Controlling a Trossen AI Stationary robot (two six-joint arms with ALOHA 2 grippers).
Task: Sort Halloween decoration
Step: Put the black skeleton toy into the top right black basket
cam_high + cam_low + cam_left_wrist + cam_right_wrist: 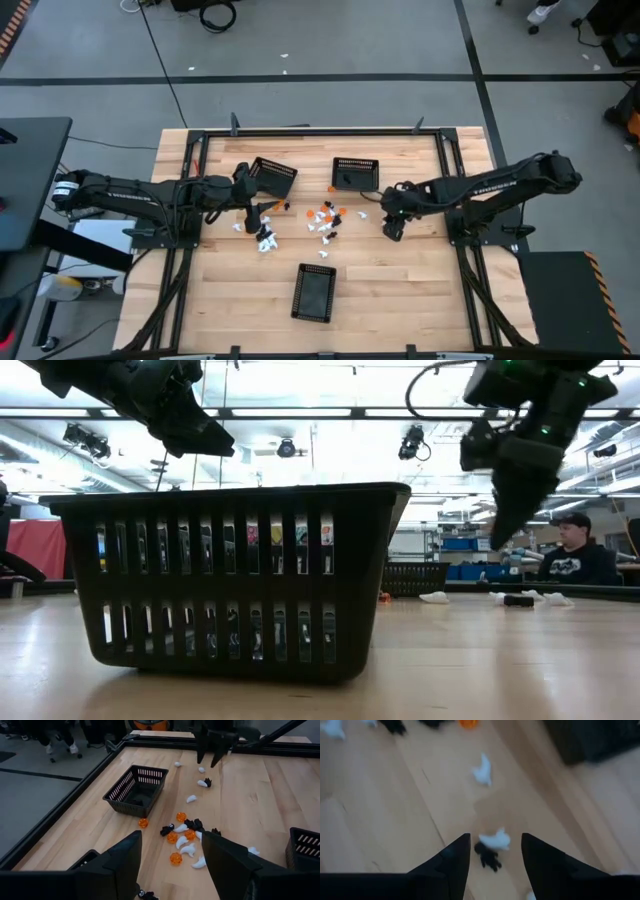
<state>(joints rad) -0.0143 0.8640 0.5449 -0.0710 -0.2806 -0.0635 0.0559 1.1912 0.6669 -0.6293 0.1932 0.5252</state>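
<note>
The Halloween decoration lies loose on the wooden table as small orange, white and black trinkets (325, 218), with a second clump (265, 238) nearer the left arm. My right gripper (392, 232) hangs open over the right end of the scatter, pointing steeply down. In its wrist view a white trinket (496, 840) and a black one (487, 857) lie on the table between and below its fingers (452, 862), untouched. My left gripper (251, 210) stands open above the left clump. Its wrist view looks over orange balls (175, 858) and white pieces (188, 849).
Three black mesh baskets stand around the scatter: far left (272, 176), far middle (355, 172), near middle (314, 292). The near one fills the low view (235, 575). A black frame (300, 131) edges the table. A person (572, 555) sits beyond it.
</note>
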